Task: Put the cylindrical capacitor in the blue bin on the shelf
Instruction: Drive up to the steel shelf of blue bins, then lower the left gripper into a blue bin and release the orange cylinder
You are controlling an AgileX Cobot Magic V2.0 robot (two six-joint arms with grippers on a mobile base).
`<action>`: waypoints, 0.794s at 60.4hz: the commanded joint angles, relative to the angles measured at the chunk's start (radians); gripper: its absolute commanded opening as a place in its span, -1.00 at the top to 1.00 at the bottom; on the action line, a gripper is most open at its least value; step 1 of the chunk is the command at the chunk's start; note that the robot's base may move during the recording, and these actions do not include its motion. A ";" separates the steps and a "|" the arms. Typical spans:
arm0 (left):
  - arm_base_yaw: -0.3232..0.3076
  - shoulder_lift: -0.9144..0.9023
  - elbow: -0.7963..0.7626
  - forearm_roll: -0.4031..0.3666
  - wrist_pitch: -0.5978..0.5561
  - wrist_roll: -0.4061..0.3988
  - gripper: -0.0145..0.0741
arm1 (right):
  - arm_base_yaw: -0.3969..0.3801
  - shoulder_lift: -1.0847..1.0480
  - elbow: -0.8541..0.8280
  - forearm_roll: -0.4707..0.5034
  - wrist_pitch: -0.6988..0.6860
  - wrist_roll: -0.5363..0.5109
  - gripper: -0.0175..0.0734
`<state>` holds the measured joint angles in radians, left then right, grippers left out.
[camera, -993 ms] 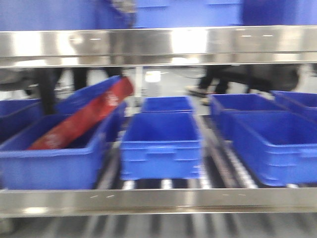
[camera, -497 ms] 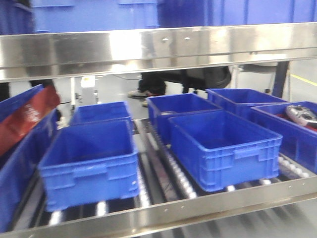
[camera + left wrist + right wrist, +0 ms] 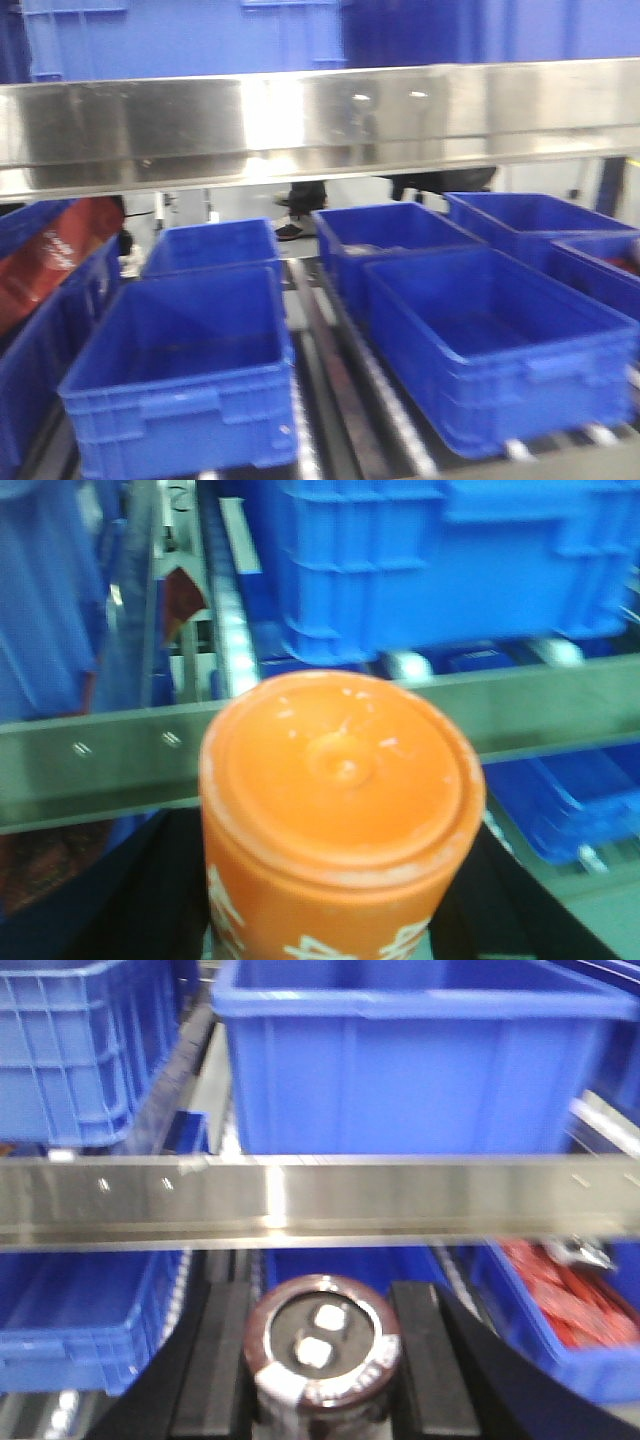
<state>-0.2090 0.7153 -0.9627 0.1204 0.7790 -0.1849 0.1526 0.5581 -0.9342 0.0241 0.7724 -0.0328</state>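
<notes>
In the right wrist view the cylindrical capacitor (image 3: 322, 1345), dark with a pale stripe and two silvery terminals on top, stands upright between the black fingers (image 3: 225, 1360) of my right gripper (image 3: 322, 1365), which is shut on it. It is just below and in front of the shelf's steel front rail (image 3: 300, 1200), with a blue bin (image 3: 420, 1070) beyond the rail. My left gripper (image 3: 340, 905) is shut on an orange cylindrical container (image 3: 340, 770) with white lettering, in front of the shelf rail (image 3: 560, 705). Neither gripper shows in the front view.
On the roller tier, the front view shows a blue bin at the left (image 3: 180, 370), one at the right (image 3: 490, 345) and more behind. A red package (image 3: 50, 260) leans in the far-left bin. A steel rail (image 3: 300, 125) spans above. Red items (image 3: 565, 1300) lie in a lower bin.
The front view has shifted along the shelf and closer. The bins look larger and sit lower in frame, and the red package now appears at the left edge.
</notes>
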 commanded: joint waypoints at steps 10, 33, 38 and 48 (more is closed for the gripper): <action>-0.008 -0.001 0.000 -0.002 -0.019 0.002 0.92 | 0.000 -0.004 -0.011 -0.007 -0.025 -0.003 0.95; -0.008 -0.001 0.000 -0.002 -0.019 0.002 0.92 | 0.000 -0.004 -0.011 -0.007 -0.025 -0.003 0.95; -0.008 -0.001 0.000 -0.002 -0.019 0.002 0.92 | 0.000 -0.004 -0.011 -0.007 -0.025 -0.003 0.95; -0.008 -0.001 0.000 -0.002 -0.019 0.002 0.92 | 0.000 -0.004 -0.011 -0.007 -0.025 -0.003 0.95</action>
<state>-0.2090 0.7153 -0.9627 0.1204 0.7790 -0.1849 0.1526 0.5581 -0.9342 0.0241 0.7724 -0.0328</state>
